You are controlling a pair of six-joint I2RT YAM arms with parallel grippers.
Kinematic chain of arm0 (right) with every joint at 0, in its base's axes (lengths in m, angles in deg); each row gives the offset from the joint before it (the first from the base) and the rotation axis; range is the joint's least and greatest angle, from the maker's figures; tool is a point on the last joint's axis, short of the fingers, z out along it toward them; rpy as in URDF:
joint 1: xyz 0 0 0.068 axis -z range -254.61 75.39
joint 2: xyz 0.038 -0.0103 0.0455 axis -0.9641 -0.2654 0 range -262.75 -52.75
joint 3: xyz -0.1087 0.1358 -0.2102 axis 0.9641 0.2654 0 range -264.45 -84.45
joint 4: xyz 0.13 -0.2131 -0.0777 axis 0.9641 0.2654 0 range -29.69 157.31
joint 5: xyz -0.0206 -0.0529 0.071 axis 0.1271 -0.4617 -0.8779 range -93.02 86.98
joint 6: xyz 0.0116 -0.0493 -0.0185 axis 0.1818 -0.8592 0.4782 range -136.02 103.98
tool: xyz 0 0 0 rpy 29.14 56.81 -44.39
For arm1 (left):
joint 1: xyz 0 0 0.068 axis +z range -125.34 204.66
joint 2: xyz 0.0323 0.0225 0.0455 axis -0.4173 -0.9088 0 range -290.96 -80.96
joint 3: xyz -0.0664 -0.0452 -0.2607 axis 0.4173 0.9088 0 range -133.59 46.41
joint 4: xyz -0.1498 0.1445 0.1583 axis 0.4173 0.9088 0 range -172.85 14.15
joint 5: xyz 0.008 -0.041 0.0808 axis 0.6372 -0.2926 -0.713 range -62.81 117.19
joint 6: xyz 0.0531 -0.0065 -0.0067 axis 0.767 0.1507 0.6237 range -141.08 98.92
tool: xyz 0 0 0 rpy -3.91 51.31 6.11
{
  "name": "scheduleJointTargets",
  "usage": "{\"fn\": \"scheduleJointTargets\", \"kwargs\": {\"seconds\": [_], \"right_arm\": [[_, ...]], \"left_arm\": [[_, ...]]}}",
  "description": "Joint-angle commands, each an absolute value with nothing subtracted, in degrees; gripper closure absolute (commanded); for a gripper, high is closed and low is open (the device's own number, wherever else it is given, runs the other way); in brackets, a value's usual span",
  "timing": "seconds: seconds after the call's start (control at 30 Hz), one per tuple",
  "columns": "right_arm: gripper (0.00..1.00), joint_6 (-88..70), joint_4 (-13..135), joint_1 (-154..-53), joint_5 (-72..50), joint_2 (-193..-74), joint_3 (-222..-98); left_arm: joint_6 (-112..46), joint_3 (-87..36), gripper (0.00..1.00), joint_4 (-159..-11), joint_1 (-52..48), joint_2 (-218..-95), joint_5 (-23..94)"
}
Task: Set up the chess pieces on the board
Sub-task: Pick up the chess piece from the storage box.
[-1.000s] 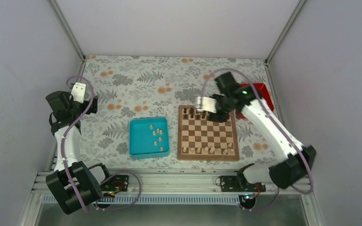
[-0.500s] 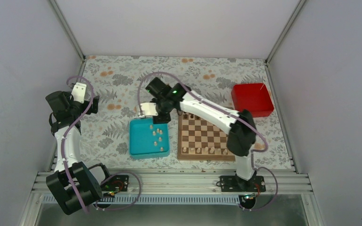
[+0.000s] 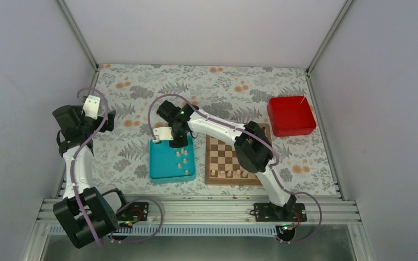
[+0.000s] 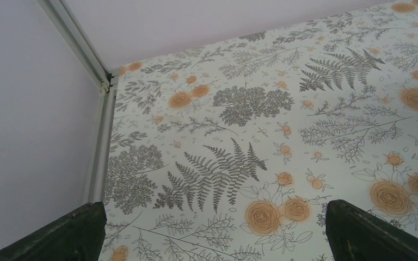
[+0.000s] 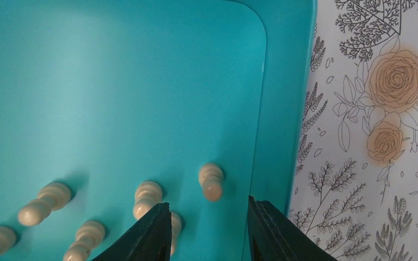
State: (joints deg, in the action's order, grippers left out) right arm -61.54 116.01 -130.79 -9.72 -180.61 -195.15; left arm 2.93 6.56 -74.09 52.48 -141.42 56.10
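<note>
Several pale chess pieces [image 3: 180, 157] lie in a teal tray [image 3: 160, 166] left of the board [image 3: 224, 159]. More pale pieces [image 3: 234, 174] stand along the board's near row. My right gripper [image 3: 175, 142] hangs open over the tray's far right corner. In the right wrist view, one pale piece [image 5: 211, 182] stands just ahead of the gap of my right gripper [image 5: 208, 202], untouched. Another piece [image 5: 147, 197] sits by the left finger. My left gripper [image 3: 100, 120] is open and empty at the far left, over bare floral cloth [image 4: 223, 163]. My right arm hides the board's far rows.
A red box [image 3: 290, 115] stands at the back right, beyond the board. The teal tray's far wall [image 5: 280, 109] runs close beside my right finger. Grey enclosure walls close in on the left, back and right.
My right arm swung left from the board's far row to above the teal tray, and its jaws narrowed somewhat. The left arm stayed still.
</note>
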Motion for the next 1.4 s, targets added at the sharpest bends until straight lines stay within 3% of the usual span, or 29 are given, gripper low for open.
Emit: {"fn": "scheduleJointTargets", "kwargs": {"seconds": [0.0, 0.83, 0.97, 1.2, 1.37], "right_arm": [[0.63, -60.15, 112.97, -131.04, -8.99, -181.91, -196.27], [0.68, -60.84, 112.83, -131.06, -8.66, -185.71, -194.49], [0.72, -60.82, 113.14, -131.08, -8.62, -186.36, -194.29], [0.9, -60.41, 112.81, -130.97, -9.09, -184.77, -194.36], [0.93, -60.08, 114.36, -130.75, -10.78, -179.38, -194.33]], "left_arm": [[3.62, 5.37, 0.0, -74.16, 52.79, -140.85, 58.26], [3.4, 5.8, 0.0, -74.6, 52.79, -142.04, 59.6], [3.44, 5.76, 0.0, -74.62, 52.72, -142.47, 59.97], [3.36, 5.73, 0.0, -74.77, 52.74, -142.4, 60.07], [3.36, 5.71, 0.0, -74.88, 52.78, -142.56, 59.86]]}}
